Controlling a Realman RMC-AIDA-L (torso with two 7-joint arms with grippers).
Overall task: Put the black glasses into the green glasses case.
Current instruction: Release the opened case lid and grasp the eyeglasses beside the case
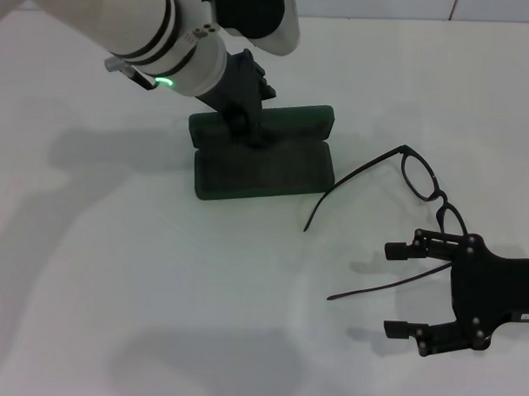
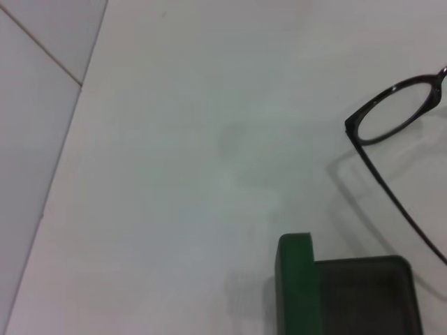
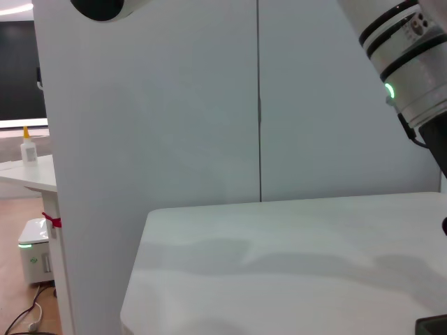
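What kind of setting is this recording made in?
Likely an indoor lab or test room: a plain white table with only the green glasses case and black glasses laid out, white partition panels, and another bench with a small bottle behind.

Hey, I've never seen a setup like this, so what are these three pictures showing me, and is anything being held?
This is a two-armed robot working at a white table. One picture looks down from its head; the other two come from cameras on its wrists. The left gripper is down at the green glasses case, which lies open; whether it grips the case is hidden. The black glasses lie unfolded on the table beside the case, not touching it. The right gripper, jaws open and holding nothing, hovers above the glasses. The right wrist view mostly shows the table's edge and a wall panel.
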